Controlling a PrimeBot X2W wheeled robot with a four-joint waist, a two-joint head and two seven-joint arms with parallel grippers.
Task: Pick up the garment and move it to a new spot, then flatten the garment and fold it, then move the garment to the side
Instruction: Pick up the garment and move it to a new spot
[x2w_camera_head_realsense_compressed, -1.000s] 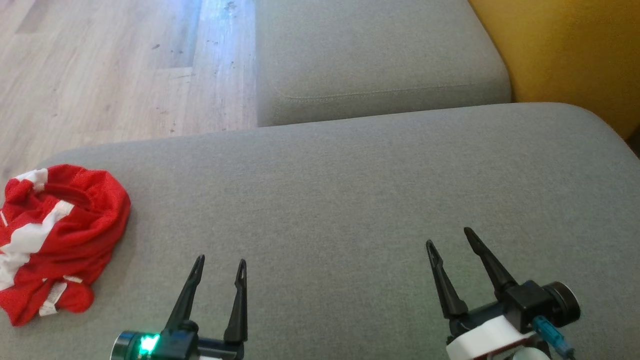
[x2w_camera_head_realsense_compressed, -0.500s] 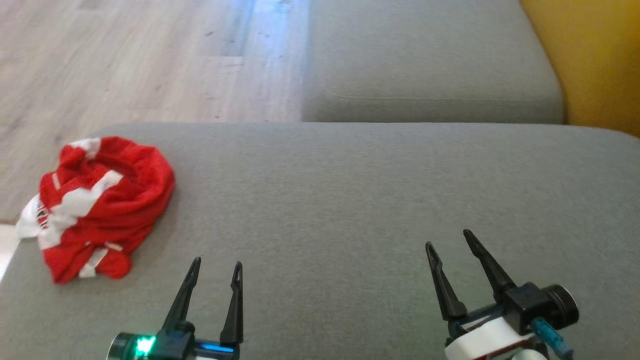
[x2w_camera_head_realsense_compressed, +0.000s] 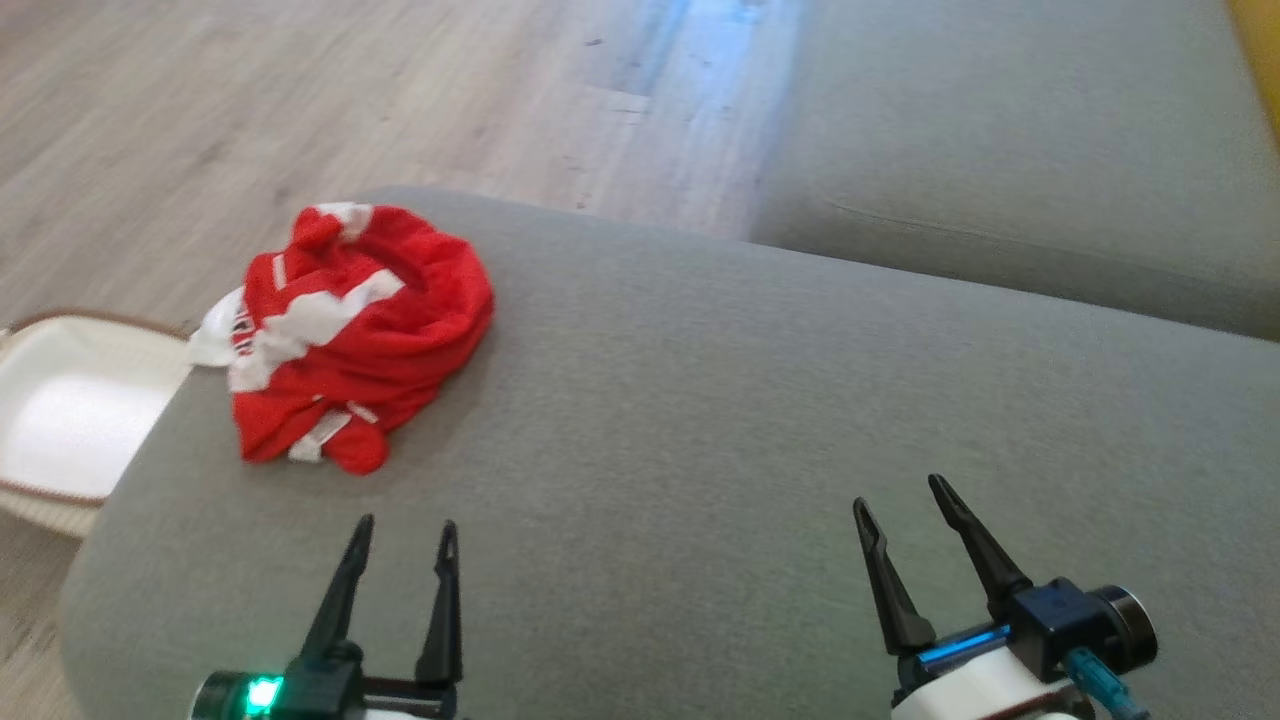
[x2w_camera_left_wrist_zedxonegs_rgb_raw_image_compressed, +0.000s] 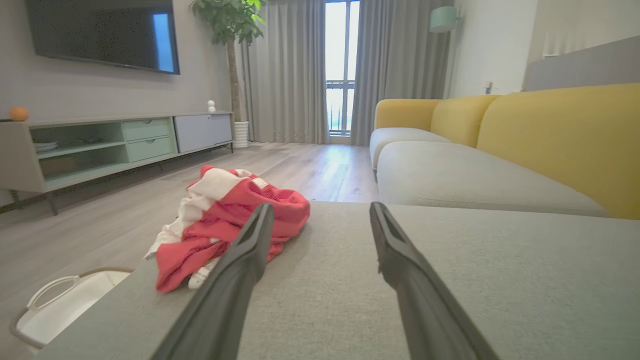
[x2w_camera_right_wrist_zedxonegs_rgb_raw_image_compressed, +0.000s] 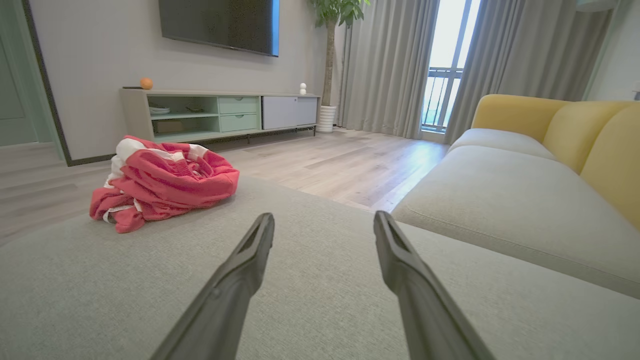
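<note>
Left end effector (x2w_camera_head_realsense_compressed: 407, 523), right end effector (x2w_camera_head_realsense_compressed: 897, 492), both spread empty, pointing forward above cushion (x2w_camera_head_realsense_compressed: 700, 400), garment (x2w_camera_head_realsense_compressed: 370, 330) untouched

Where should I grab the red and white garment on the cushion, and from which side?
Probably the raised red fold on the right of the garment, coming down from above with the left gripper, jaws open. It lies in a crumpled heap with no flat edge, and that ridge stands highest above the cushion.

Black tapered fingers (x2w_camera_head_realsense_compressed: 885, 580), green wrist light (x2w_camera_head_realsense_compressed: 262, 693), blue connector (x2w_camera_head_realsense_compressed: 1095, 672)
</note>
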